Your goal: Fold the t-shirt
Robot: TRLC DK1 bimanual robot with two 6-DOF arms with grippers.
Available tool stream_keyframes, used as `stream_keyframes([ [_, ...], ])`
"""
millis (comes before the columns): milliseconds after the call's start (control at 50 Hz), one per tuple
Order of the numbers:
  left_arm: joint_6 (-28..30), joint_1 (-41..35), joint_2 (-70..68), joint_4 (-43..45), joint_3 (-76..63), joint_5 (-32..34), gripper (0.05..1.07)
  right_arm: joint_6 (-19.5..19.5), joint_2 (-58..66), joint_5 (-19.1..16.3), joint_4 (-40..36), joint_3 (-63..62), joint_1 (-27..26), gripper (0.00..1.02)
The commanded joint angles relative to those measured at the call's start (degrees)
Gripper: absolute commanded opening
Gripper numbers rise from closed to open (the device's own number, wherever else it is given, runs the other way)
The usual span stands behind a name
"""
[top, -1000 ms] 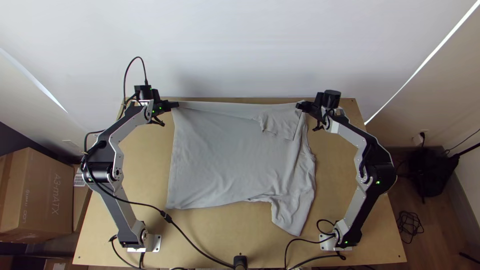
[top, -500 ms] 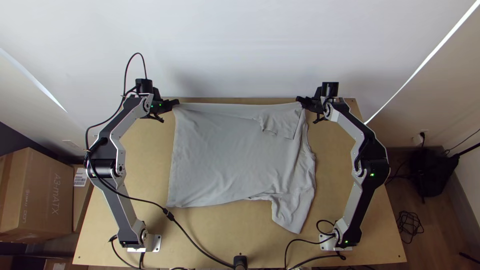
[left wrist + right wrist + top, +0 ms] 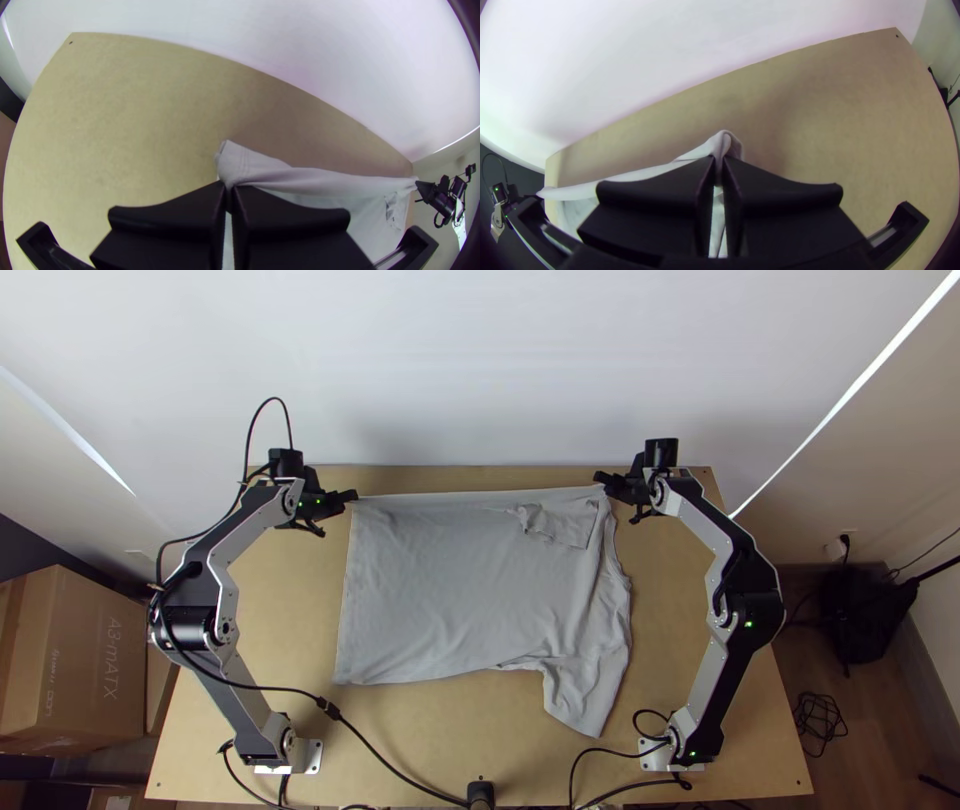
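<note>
Currently, two corners of the pale grey, soft knit t-shirt (image 3: pixel 450 600) are gripped along its far side, while the rest is spread on the light wooden table (image 3: pixel 450 730). One corner is pinched between the closed fingers of the black left gripper (image 3: pixel 354 497); the other is clamped in the black right gripper (image 3: pixel 599 479), its flat fingers likewise pressed together on cloth.

The held edge is judged to be in the course of being folded or straightened; which of the two cannot be told. For a neat result, both corners should be carried at one pace and level, with only light tension, so that the body is not dragged askew. The edge should be lowered fully before the cloth is let go, lest a corner be pulled back up.

Between the grippers, a narrow, nearly straight band is formed, with shallow creases slanting beneath it. Near the right gripper, a small rumpled flap (image 3: pixel 562 522) is seen, its edge crinkled. Fine wrinkles are gathered down that side, and a tapering sleeve (image 3: pixel 585 695) is left jutting towards the near edge; it would probably need tucking in.
</note>
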Motion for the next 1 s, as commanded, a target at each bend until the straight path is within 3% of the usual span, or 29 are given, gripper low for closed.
stream_keyframes([
  [0, -1.1, 0.11, -3.81, 1.49, -4.61, 0.61, 0.08, 1.34, -3.62, 0.94, -0.49, -3.37, -1.18, 0.02],
  [540, -1.28, -0.59, -10.76, 5.71, -16.04, 1.14, 0.08, 1.43, -15.05, 0.94, -0.31, -19.63, -0.12, 0.02],
  [920, -1.63, -1.29, -15.5, 10.19, -25.0, 0.87, 0.08, 2.57, -16.28, 1.03, 5.14, -27.19, -0.56, 0.02],
  [980, -1.54, -1.64, -16.12, 10.54, -26.41, 0.61, 0.08, 3.01, -16.37, 1.03, 5.32, -27.45, -0.74, 0.1],
])
